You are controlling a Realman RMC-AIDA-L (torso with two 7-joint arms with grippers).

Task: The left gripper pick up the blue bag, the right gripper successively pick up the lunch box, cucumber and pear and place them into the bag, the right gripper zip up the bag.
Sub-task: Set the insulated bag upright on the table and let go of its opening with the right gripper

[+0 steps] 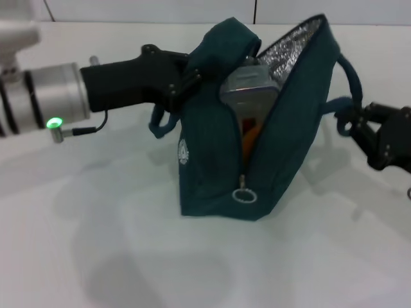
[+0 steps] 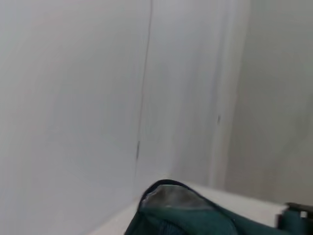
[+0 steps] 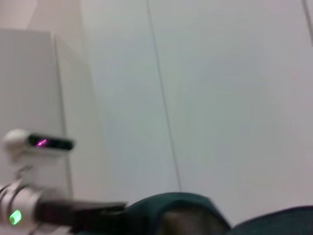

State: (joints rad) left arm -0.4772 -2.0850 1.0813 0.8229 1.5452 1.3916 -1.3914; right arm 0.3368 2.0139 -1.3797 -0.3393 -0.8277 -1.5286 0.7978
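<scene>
Zipping is your step in hand, I judge: the ring pull (image 1: 244,196) hangs near, the blue bag (image 1: 282,147) stands mid-table gaping over a silver box (image 1: 247,83), the left gripper (image 1: 183,76) pinches its far-left flap, and the right gripper (image 1: 359,131), whose fingers are nearly closed, must reach round the right-hand handle (image 1: 350,77).

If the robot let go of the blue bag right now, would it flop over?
Probably it would sag. The blue bag looks like soft fabric, and its top edge is pinched up by the left gripper. It may not fall flat, though: a boxy lunch box fills the open mouth and its base rests on the table.
</scene>
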